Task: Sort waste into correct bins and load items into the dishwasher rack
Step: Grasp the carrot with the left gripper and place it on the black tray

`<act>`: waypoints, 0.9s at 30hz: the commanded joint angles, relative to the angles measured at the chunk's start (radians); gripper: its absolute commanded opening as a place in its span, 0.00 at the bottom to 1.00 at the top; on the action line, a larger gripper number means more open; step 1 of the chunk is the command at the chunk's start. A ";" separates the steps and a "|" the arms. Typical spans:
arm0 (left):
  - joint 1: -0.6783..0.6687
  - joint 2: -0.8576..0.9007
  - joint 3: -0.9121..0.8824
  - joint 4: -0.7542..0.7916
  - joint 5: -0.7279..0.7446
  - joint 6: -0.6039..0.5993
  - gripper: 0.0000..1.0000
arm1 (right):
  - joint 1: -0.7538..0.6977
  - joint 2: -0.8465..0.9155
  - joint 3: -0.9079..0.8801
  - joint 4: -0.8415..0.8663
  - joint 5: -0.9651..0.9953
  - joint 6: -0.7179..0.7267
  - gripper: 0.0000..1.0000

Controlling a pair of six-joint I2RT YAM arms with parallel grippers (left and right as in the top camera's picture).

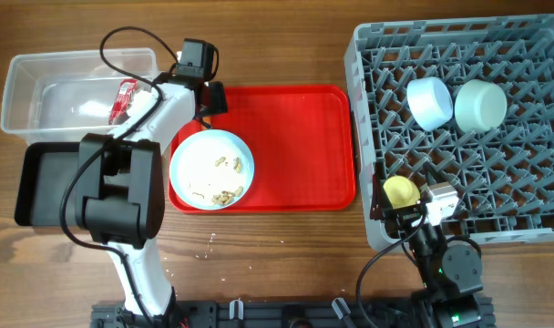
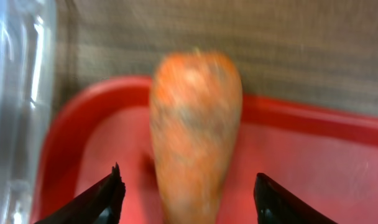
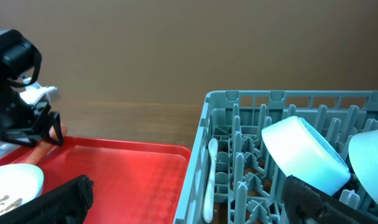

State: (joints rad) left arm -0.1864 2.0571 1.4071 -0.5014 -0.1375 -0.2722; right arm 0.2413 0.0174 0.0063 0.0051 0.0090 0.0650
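The carrot is seen lying in the far left corner of the red tray, just beside the clear bin, and it is straddled by the left gripper. The jaws are spread, with a strip of tray showing on either side, so nothing is gripped yet. This placement can be read as a line-up for a pinch across the carrot's width, the narrow way being the only one the 2 fingers could span. In the left wrist view the long axis runs straight away from the camera toward the tray's far rim. The thicker, rounded end points at that rim and the body narrows toward the wrist. From overhead the carrot is hidden under the gripper. A red wrapper is already in the clear bin, while the black bin appears to hold nothing. The plate, with crumbs on it, is left on the tray's near left side. In the dishwasher rack 3 bowls and 1 spoon are already stowed. The right gripper is parked at the rack's near corner, its jaws wide apart and holding nothing, probably to leave the tray free for the left arm.
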 commanded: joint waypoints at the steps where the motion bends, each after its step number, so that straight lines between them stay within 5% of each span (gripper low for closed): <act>1: 0.002 -0.003 0.010 0.032 -0.024 -0.004 0.50 | 0.004 -0.006 -0.001 0.005 0.013 -0.011 1.00; 4: 0.002 -0.003 0.011 0.039 -0.021 -0.004 0.27 | 0.004 -0.006 -0.001 0.005 0.013 -0.011 1.00; 8: 0.002 -0.026 0.011 0.022 -0.021 -0.004 0.18 | 0.004 -0.006 -0.001 0.005 0.013 -0.011 1.00; 17: 0.003 -0.410 0.011 -0.075 -0.081 -0.033 0.25 | 0.004 -0.006 -0.001 0.005 0.013 -0.011 1.00; 23: 0.038 -0.580 0.011 -0.521 -0.151 -0.372 0.06 | 0.004 -0.006 -0.001 0.005 0.013 -0.011 1.00; 27: 0.116 -0.583 -0.025 -0.733 -0.175 -0.548 0.06 | 0.004 -0.006 -0.001 0.005 0.013 -0.011 1.00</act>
State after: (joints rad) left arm -0.1287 1.4696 1.4185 -1.1629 -0.2565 -0.6025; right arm 0.2413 0.0174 0.0063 0.0059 0.0090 0.0650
